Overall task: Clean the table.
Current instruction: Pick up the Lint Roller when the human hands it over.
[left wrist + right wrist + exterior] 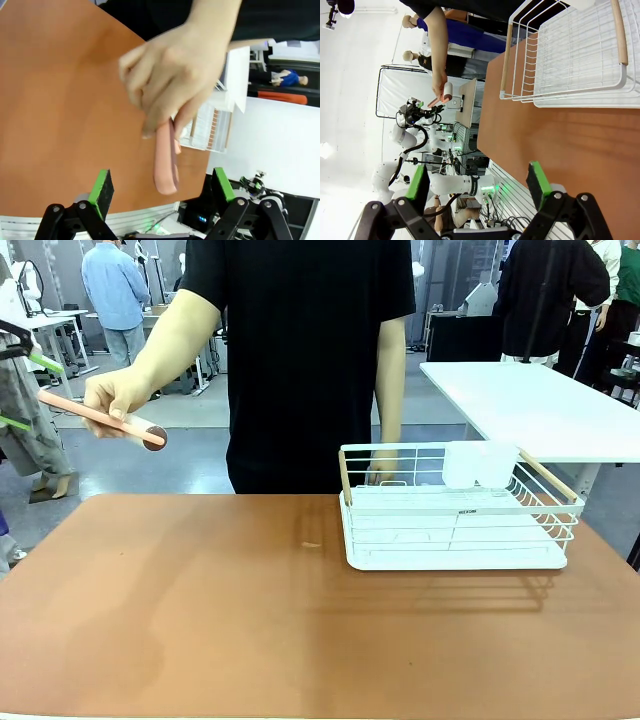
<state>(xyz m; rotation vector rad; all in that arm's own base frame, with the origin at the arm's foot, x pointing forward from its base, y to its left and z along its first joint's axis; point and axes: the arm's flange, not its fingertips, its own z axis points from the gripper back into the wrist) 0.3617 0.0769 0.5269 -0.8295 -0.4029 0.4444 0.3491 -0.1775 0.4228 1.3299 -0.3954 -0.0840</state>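
Observation:
The terracotta table (200, 620) spreads across the front view, with a small speck (311, 544) near its middle. Across the table stands a person whose hand (115, 398) holds out a pink-handled tool (100, 416) with a white roller-like head. My left gripper (25, 392) is open at the far left, and the handle's free end sits between its green pads. In the left wrist view the pink handle (165, 160) hangs from the hand (175, 80) between my left gripper's (162, 187) parted fingers, untouched. My right gripper (477, 182) is open above the table (570, 145), holding nothing.
A white wire rack (455, 510) with wooden handles stands on the table's right half, a white cup holder on its far side. The rack (575, 55) lies beyond my right gripper. A smaller white-topped table (540, 405) stands behind on the right.

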